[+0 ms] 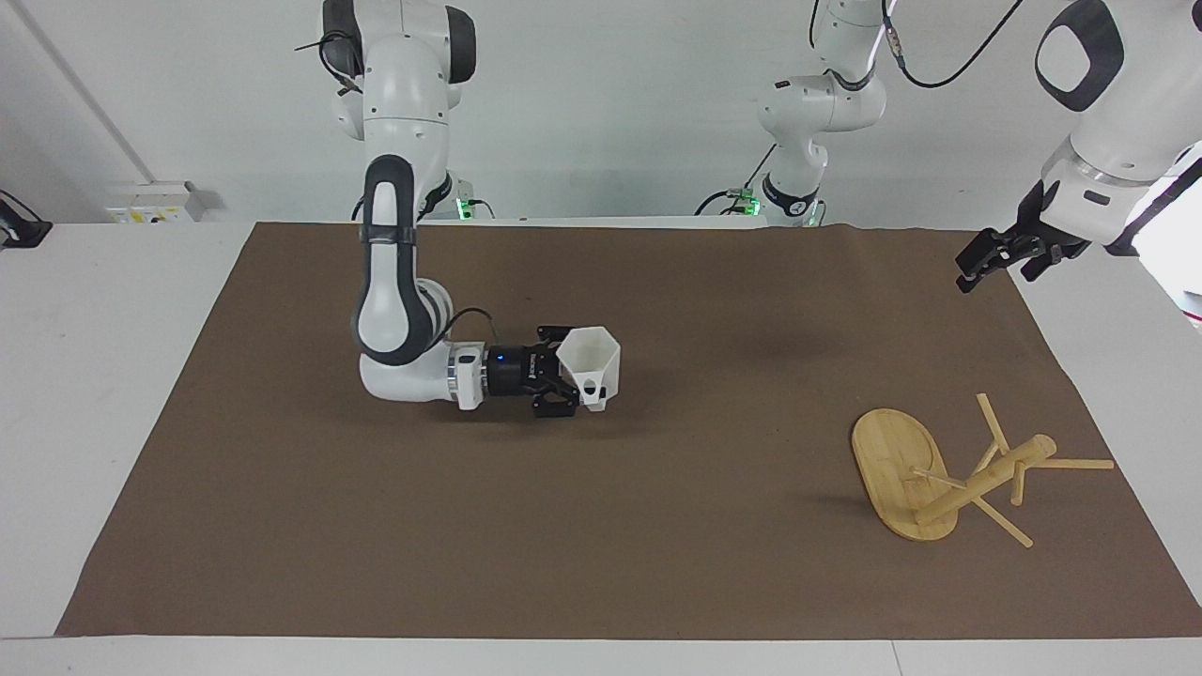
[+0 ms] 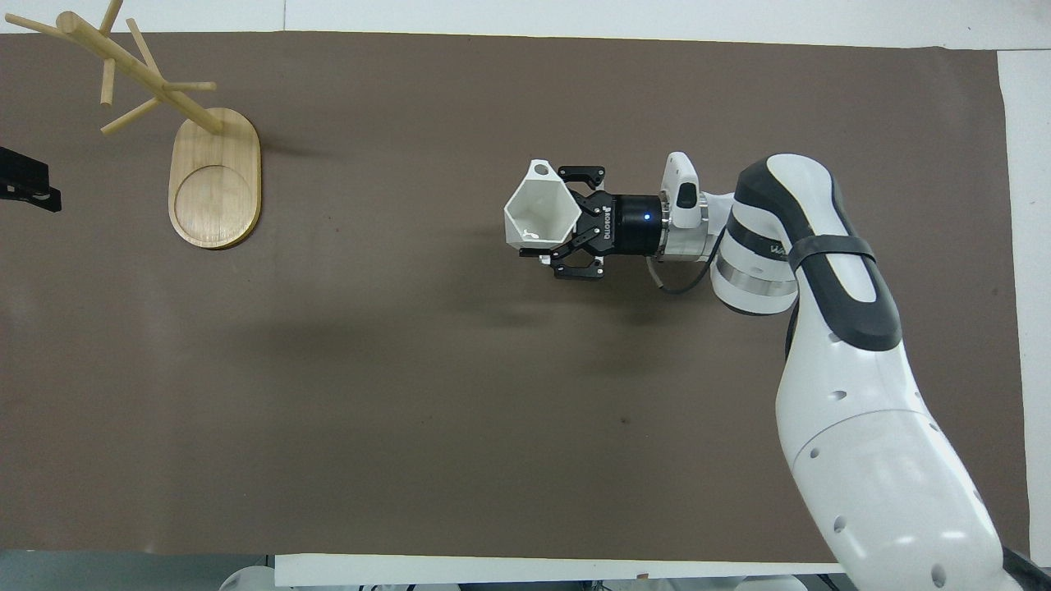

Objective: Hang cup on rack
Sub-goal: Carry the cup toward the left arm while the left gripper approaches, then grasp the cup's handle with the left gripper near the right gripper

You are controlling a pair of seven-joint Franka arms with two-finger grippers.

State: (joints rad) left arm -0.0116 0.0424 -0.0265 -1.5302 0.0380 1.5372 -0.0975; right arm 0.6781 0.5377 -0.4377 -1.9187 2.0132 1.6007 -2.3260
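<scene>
The white faceted cup (image 1: 593, 364) is held in my right gripper (image 1: 577, 376), which is level well above the brown mat around mid-table. The cup's open hexagonal rim faces up in the overhead view (image 2: 538, 215), with its small looped handle on the side away from the robots. The right gripper (image 2: 558, 226) is shut on the cup's wall. The bamboo rack (image 1: 887, 460) stands on its oval base toward the left arm's end of the table, pegs sticking out, also in the overhead view (image 2: 215, 189). My left gripper (image 1: 981, 263) hovers over the mat's edge at that end, apart from the rack.
The brown mat (image 1: 601, 563) covers most of the white table. Both arm bases stand at the robots' edge. The left gripper shows only partly at the overhead view's edge (image 2: 25, 176).
</scene>
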